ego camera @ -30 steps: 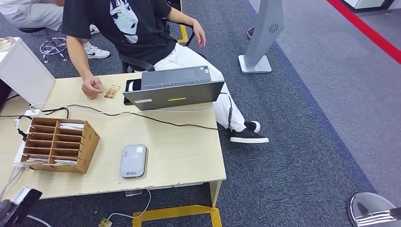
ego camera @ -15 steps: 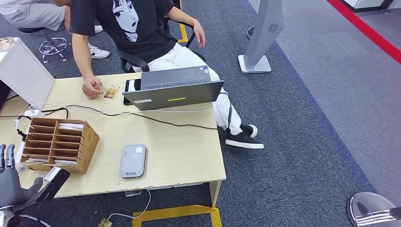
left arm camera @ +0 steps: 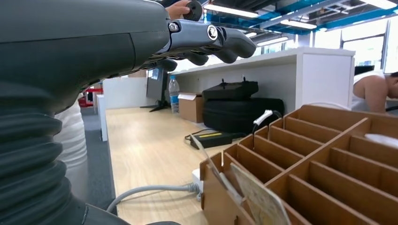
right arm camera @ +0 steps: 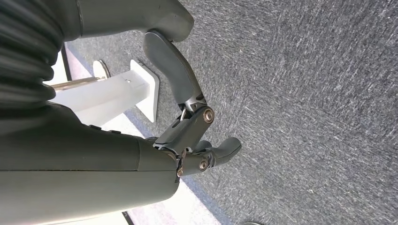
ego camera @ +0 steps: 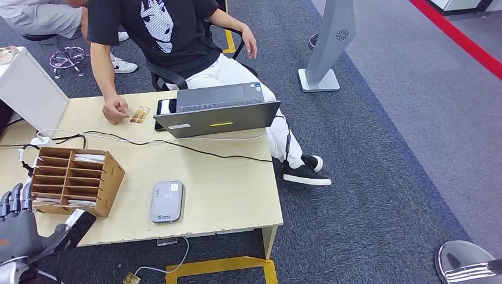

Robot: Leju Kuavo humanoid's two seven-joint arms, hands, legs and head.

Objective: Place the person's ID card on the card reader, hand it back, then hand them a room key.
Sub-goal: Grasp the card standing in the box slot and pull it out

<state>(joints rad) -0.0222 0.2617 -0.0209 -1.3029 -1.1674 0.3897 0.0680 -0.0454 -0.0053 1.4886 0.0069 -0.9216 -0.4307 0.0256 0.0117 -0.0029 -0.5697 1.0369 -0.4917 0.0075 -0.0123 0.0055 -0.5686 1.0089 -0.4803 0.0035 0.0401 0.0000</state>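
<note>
Our left hand (ego camera: 18, 228) rises at seven o'clock, fingers spread, holding nothing; our right hand (right arm camera: 197, 136) hangs loosely curled, empty. The ID card (ego camera: 140, 114) at eleven o'clock looks thin, stiff and slick, so we would pinch its edges.

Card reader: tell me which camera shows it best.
The head view: the grey card reader lies whole and unobstructed on the table, near its front edge. The left wrist view looks across the wooden organizer instead; the right wrist view faces carpet.

Head cam looks fwd/down over table (ego camera: 225, 195) from high up. L wrist cam sits low, close to wooden organizer (left arm camera: 319, 164), also in head view. R wrist cam faces carpet (right arm camera: 305, 93).
</note>
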